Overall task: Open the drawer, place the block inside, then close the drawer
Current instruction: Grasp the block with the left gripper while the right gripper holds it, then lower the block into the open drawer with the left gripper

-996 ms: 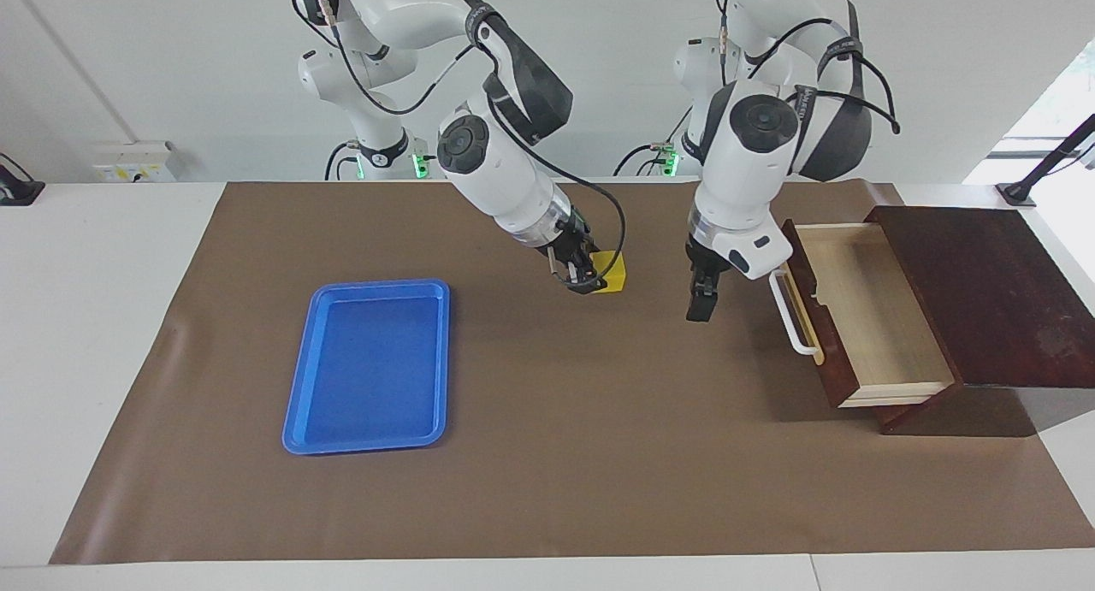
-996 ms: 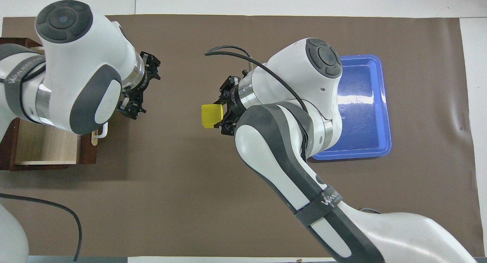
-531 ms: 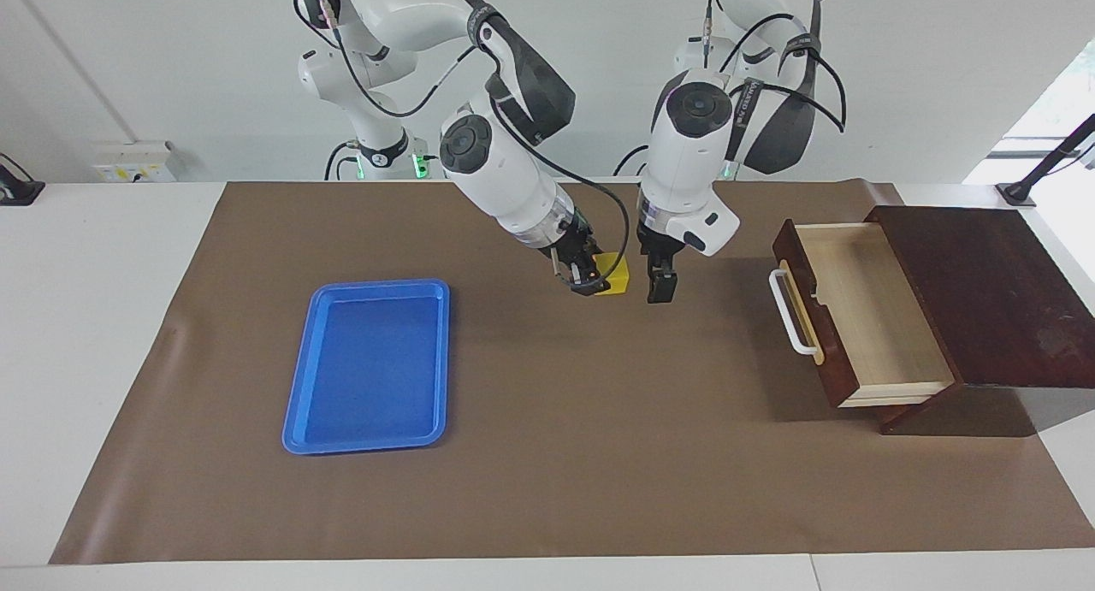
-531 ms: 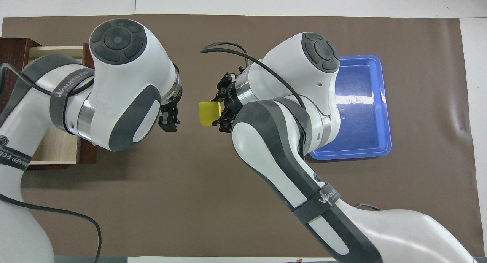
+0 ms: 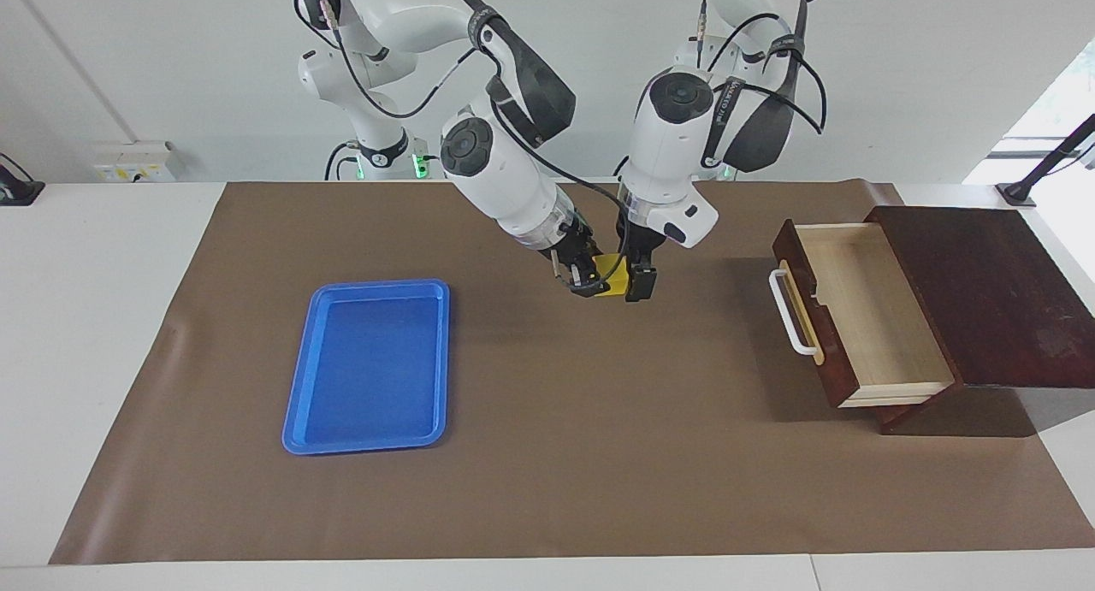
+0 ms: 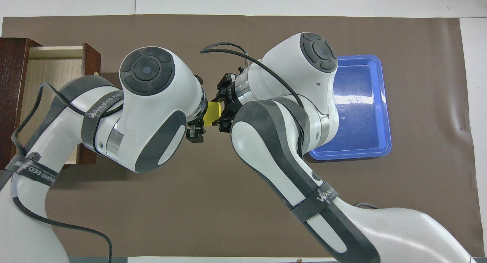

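The yellow block point(image 5: 611, 270), at mid-frame in the facing view, is clamped in the right gripper point(image 5: 588, 279) above the brown mat point(image 5: 547, 454). The left gripper point(image 5: 640, 283), jaws spread, brackets the block. The drawer point(image 5: 864, 317) stands open at right.

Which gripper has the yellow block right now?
The right gripper, shut on the yellow block above the mat. The left gripper stands open beside the block, not clamping it.
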You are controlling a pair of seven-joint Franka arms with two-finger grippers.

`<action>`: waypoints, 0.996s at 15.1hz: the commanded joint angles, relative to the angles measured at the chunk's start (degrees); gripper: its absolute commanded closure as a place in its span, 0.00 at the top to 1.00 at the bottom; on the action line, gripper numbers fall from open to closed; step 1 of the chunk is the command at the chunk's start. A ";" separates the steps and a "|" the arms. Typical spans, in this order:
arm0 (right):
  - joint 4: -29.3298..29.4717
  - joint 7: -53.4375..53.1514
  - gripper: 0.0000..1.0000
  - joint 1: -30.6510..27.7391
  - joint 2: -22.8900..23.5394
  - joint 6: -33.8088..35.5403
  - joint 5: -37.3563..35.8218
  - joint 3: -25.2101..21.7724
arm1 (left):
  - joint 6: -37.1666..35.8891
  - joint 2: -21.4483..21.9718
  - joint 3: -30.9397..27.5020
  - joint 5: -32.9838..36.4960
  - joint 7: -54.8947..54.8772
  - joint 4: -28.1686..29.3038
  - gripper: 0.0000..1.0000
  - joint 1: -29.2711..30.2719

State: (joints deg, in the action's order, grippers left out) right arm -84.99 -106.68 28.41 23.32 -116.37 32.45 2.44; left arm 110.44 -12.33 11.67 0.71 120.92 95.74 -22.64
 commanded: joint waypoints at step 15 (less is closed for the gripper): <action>1.32 -0.81 0.63 -0.90 0.24 1.06 -0.81 -0.50 | 2.15 2.31 -0.77 -1.76 1.78 3.40 0.00 -1.09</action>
State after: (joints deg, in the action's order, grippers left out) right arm -84.92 -106.62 28.50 23.31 -116.01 32.10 2.36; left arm 111.79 -12.03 11.44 0.12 122.96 96.92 -23.29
